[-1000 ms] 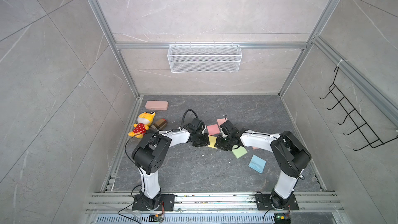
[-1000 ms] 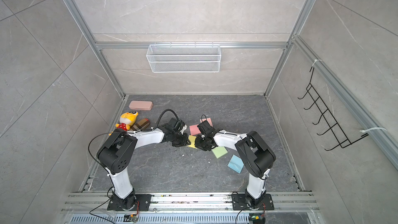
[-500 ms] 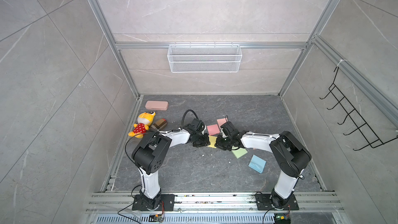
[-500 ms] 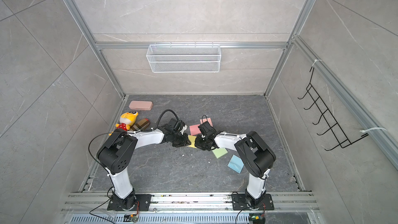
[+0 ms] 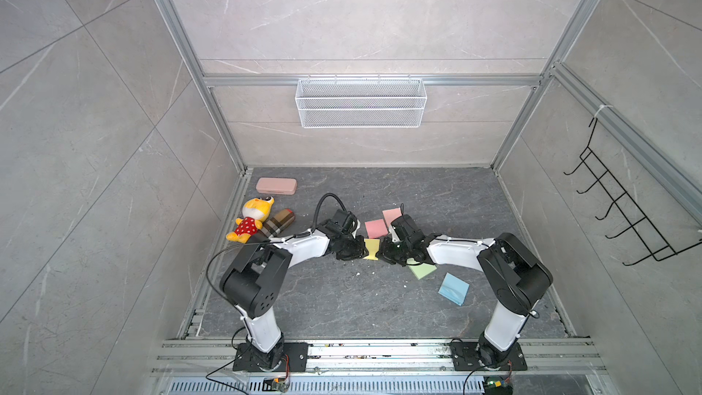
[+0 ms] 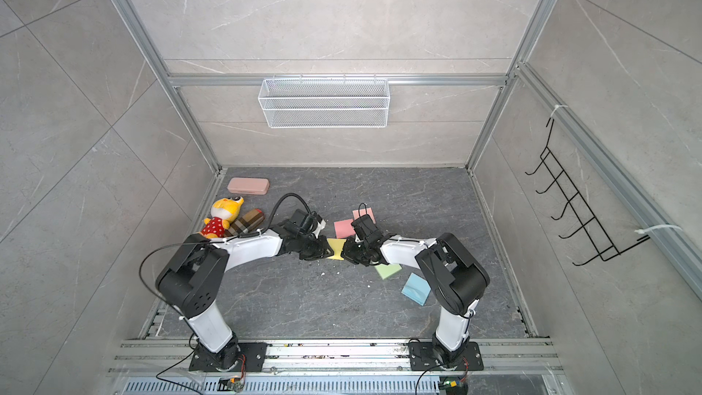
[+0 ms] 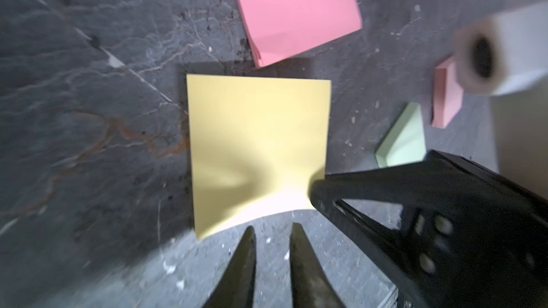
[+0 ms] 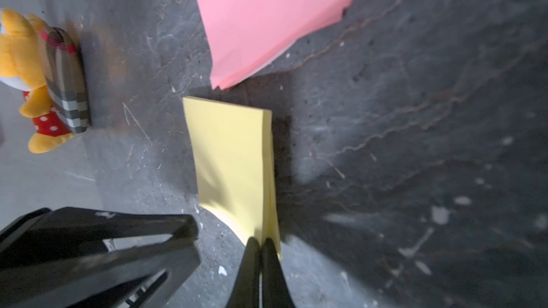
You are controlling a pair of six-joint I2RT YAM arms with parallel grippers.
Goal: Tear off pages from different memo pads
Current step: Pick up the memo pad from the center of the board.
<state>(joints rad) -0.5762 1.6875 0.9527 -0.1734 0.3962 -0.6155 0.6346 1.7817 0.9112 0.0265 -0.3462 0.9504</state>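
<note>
The right gripper (image 8: 260,243) has just closed: its fingers (image 8: 250,265) now meet with no gap and pinch the near corner of the top yellow page (image 8: 231,155), which bows up toward them from the yellow memo pad (image 5: 371,249). The left gripper (image 7: 273,228) has eased apart a little. Its fingers (image 7: 246,262) stand a narrow slot open with nothing between them, the tips right at the page's near edge; whether they touch it I cannot tell. In both top views the two grippers face each other across the pad, one at each side. The tear looks set up but poorly braced: with the left fingers not pressing the pad down, a pull may drag the whole block instead of peeling one sheet. The pink memo pad (image 7: 296,10) lies just beyond the yellow pad's far edge, away from both pairs of fingers.
</note>
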